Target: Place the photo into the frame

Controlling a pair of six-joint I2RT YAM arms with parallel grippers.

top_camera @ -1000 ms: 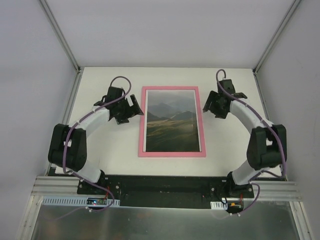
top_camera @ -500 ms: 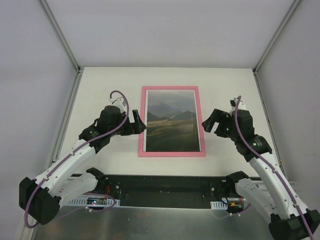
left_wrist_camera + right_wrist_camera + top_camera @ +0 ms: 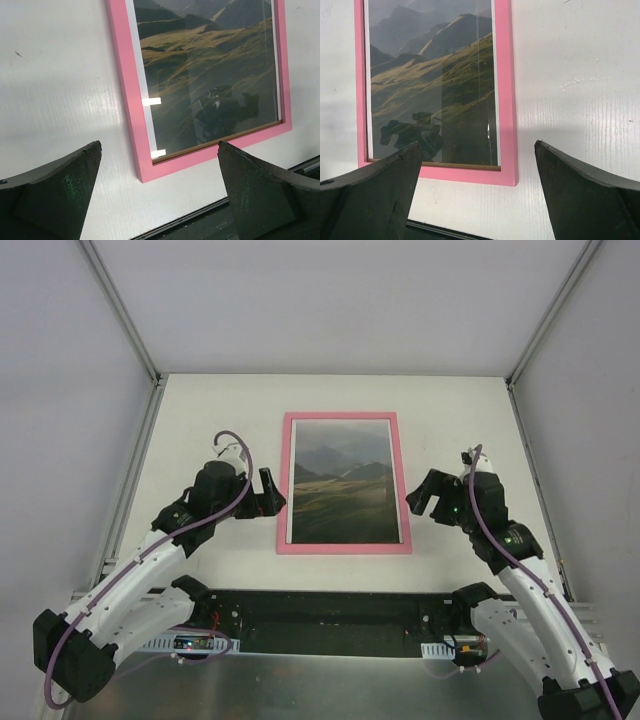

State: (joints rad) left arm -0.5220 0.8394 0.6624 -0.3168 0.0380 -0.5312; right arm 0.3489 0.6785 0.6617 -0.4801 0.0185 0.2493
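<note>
Top external: photo [image 3: 343, 483] seated in frame [image 3: 283, 490]; left gripper [image 3: 269, 492], right gripper [image 3: 419, 495] retracted upward, jaws apart, empty; insertion judged complete.

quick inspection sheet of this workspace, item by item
surface: white table, a few small marks
job's things: glossy mountain landscape photo lies inside the salmon-pink rectangular wooden frame, flat at the table's centre
clutter: nothing seen
hands: left hand open and empty, beside the frame's left edge; right hand open and empty, beside its right edge
cables: purple cable runs along each arm, off the frame
surroundings: grey walls on three sides
</note>
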